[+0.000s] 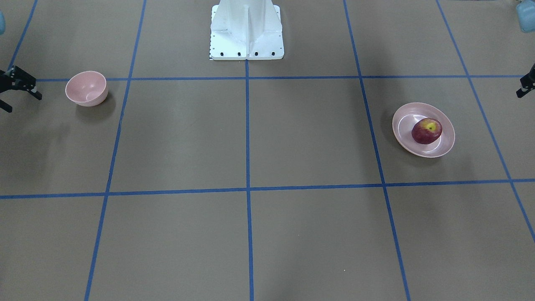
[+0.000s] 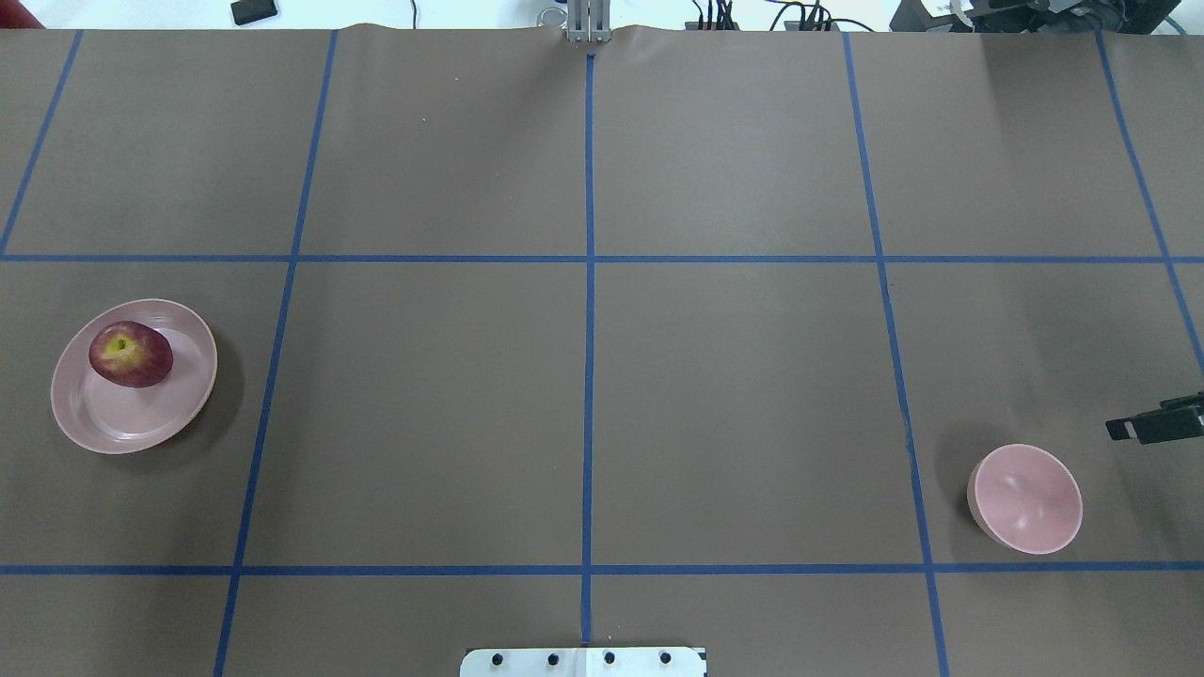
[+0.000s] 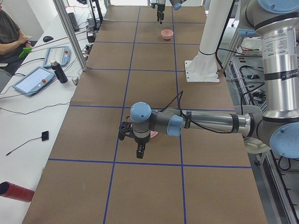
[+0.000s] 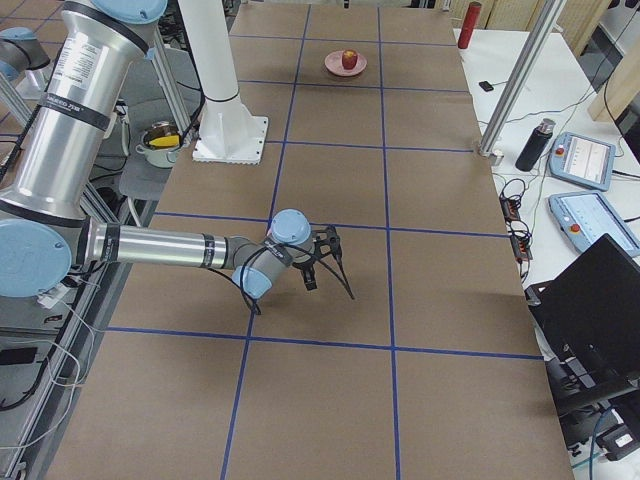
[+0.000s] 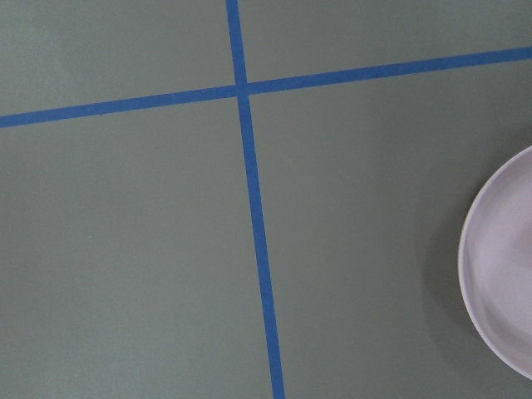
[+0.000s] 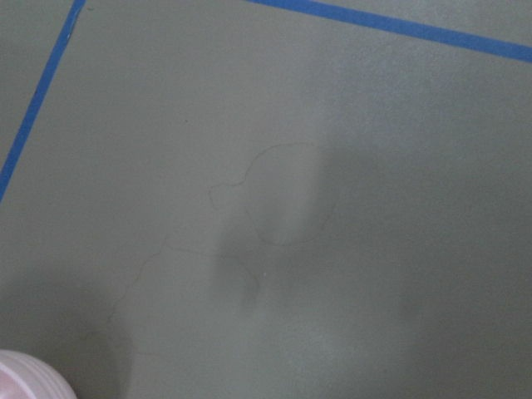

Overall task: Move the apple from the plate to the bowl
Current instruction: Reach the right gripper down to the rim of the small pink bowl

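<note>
1. Plainly, nothing is done yet: the small dark red apple sits on the wide shallow pink plate, well apart from the empty deep pink bowl.
2. The right tool hangs near the bowl, jaws spread, empty; the left tool is open and empty too.
3. The brown worktop carries a blue tape grid; a white pedestal stands on it.

A: Apple?
B: On the plate, view's right, stem dimple up.
A: Bowl?
B: Upright, far left (well apart from the plate). Right gripper just beside it at the edge, fingers spread.
</note>
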